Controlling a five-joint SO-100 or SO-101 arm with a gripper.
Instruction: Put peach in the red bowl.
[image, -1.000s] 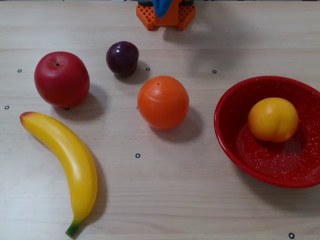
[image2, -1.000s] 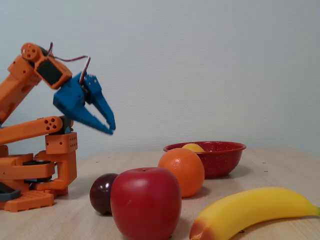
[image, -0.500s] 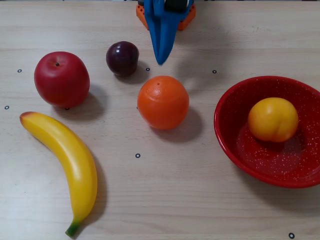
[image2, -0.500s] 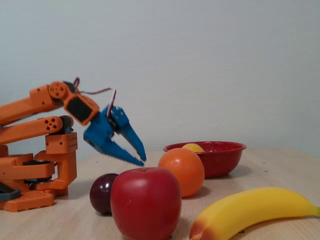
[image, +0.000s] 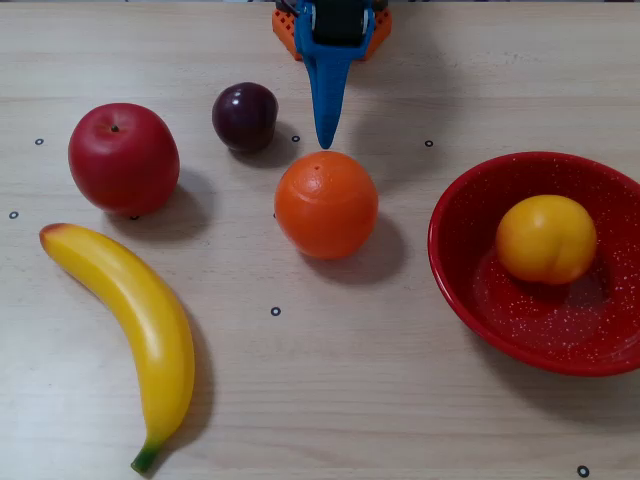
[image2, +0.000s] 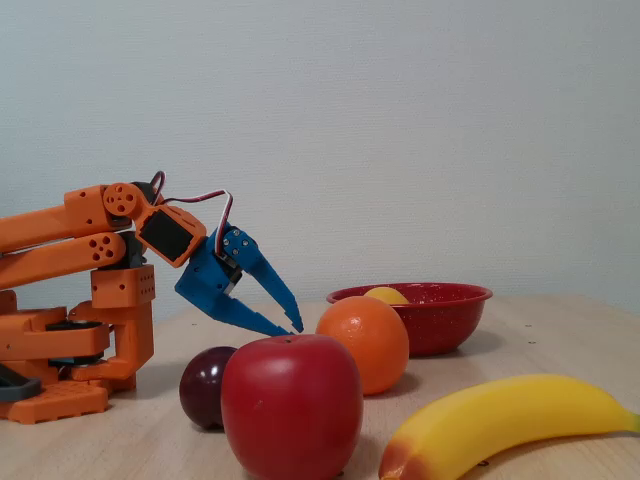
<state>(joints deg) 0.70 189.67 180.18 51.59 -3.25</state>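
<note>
The peach (image: 546, 238), smooth and yellow-orange, lies inside the red bowl (image: 470, 285) at the right of a fixed view. In the other fixed view only its top (image2: 385, 296) shows above the bowl's rim (image2: 450, 310). My blue gripper (image: 325, 140) points down at the table's far side, just behind the orange (image: 326, 204), well left of the bowl. From the side, the gripper (image2: 295, 328) has its fingertips together and holds nothing, a little above the table.
A red apple (image: 123, 158), a dark plum (image: 245, 116) and a banana (image: 130, 325) lie on the left of the wooden table. The orange arm base (image2: 70, 350) stands at the far edge. The orange (image2: 365, 342) sits between gripper and bowl.
</note>
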